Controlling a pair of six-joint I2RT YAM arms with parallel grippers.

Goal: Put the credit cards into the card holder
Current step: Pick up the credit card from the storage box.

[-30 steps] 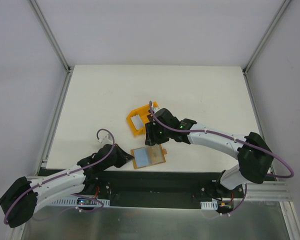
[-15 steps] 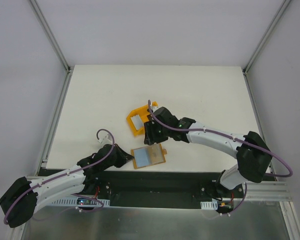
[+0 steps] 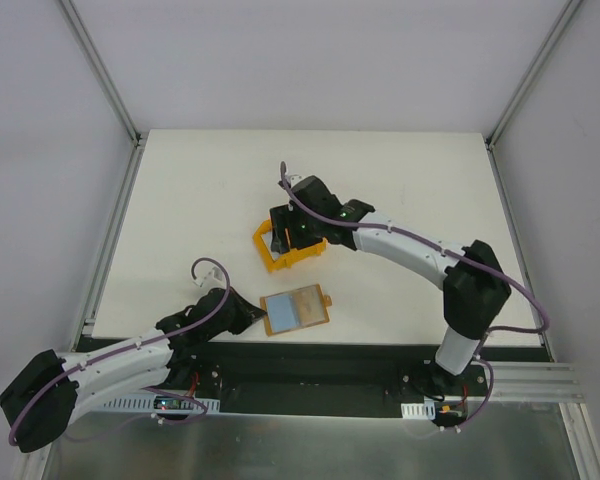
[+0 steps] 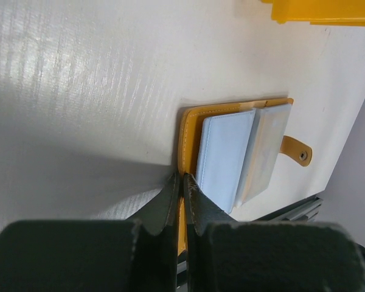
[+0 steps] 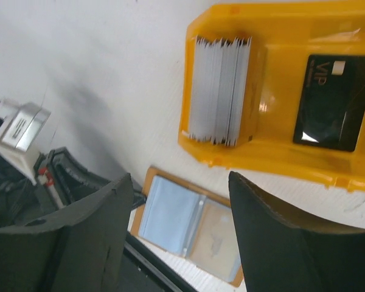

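The card holder (image 3: 296,311) lies open near the table's front edge, orange-tan outside and pale grey inside. Its right pocket looks tan (image 5: 216,243). My left gripper (image 4: 182,182) is shut on the holder's left edge (image 4: 191,131), with the orange rim pinched between the fingers. Several grey credit cards (image 5: 219,91) stand in a stack inside the yellow bin (image 5: 274,159), and a black card (image 5: 331,100) lies flat beside them. My right gripper (image 3: 285,232) hangs open over the bin's left end with nothing between its fingers. The holder (image 5: 188,225) shows below it.
The yellow-orange bin (image 3: 292,258) sits just behind the holder, mid-table. The holder's snap tab (image 4: 297,152) points right. The table's front edge and the arms' black base rail (image 3: 320,365) run close below the holder. Grey walls enclose the table.
My right arm has swung further back over the bin, and its jaws have opened wider. The left gripper and the holder have stayed put.
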